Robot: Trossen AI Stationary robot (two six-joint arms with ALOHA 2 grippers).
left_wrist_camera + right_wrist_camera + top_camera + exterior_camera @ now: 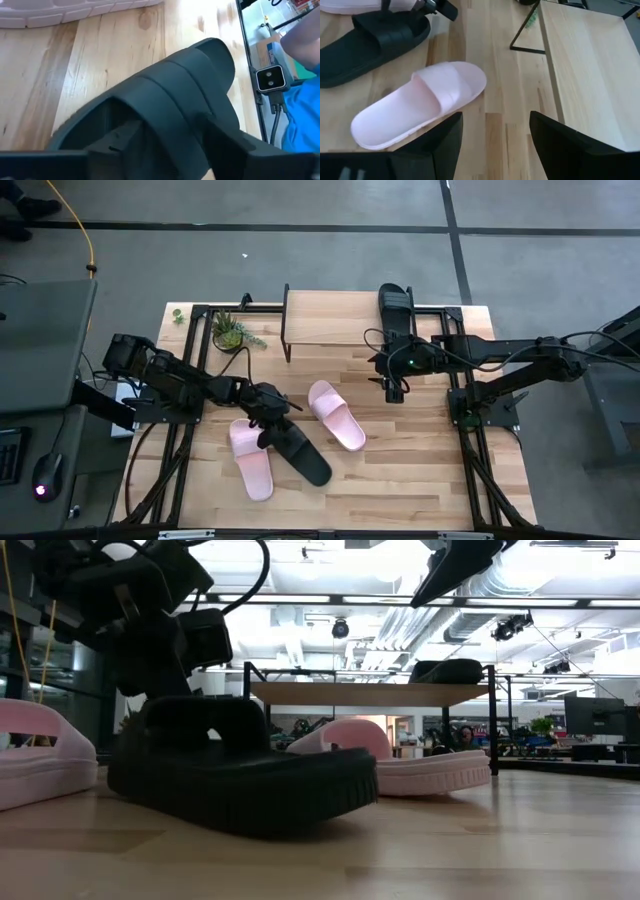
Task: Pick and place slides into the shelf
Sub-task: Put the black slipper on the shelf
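Left hand [266, 412] clamped on black slide [298, 450] strap; right hand [393, 388] open, empty

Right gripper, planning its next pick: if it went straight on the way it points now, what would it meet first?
Probably the pale pink slide lying on the table just ahead of the right gripper, whose jaws are open; depth is hard to judge, so it could reach bare tabletop first.

One black slide [395, 302] on shelf [325, 317], black slide [298, 452], two pink slides [336, 415] on table
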